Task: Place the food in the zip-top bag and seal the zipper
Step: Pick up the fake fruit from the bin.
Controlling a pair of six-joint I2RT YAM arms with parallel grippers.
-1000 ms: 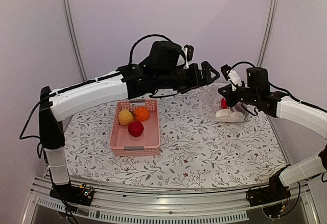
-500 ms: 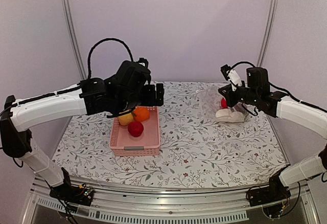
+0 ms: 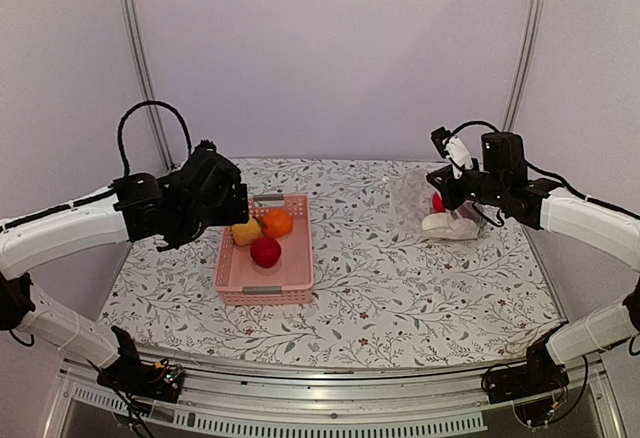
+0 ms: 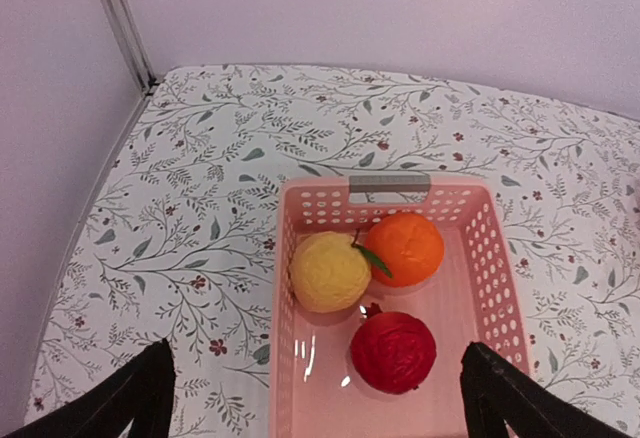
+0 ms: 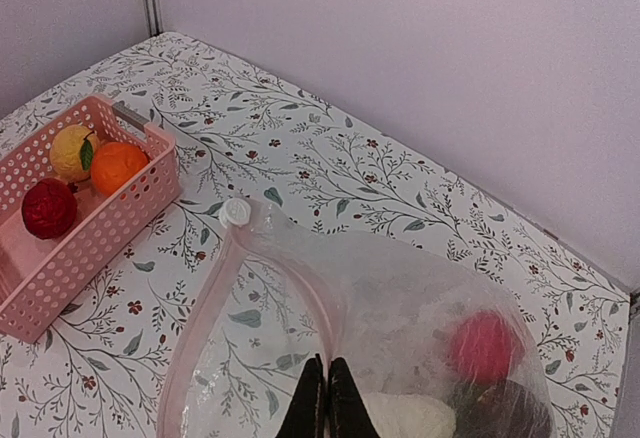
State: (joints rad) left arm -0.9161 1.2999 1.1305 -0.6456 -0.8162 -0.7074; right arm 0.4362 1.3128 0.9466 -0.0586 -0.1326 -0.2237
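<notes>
The clear zip-top bag [image 3: 412,201] lies at the right with its mouth toward the basket. In the right wrist view the bag [image 5: 400,293] holds a red piece [image 5: 485,346], a white piece [image 5: 405,418] and a dark maroon piece [image 5: 500,413]. My right gripper [image 5: 327,398] is shut on the upper lip of the pinkish zipper [image 5: 312,288] and holds the mouth up. The lower lip lies on the table. A yellow fruit [image 4: 330,272], an orange one [image 4: 405,248] and a red one [image 4: 393,351] sit in the pink basket [image 4: 284,288]. My left gripper [image 4: 320,398] is open and empty above them.
A white slider [image 5: 234,212] sits at the far end of the zipper. The basket [image 3: 262,291] stands left of centre on the flowered tablecloth, and the left arm [image 3: 150,213] hangs beside it. Walls close the back and both sides.
My left arm has swung from near the bag back to the left and now hovers over the basket. The right gripper and the bag have not moved.
</notes>
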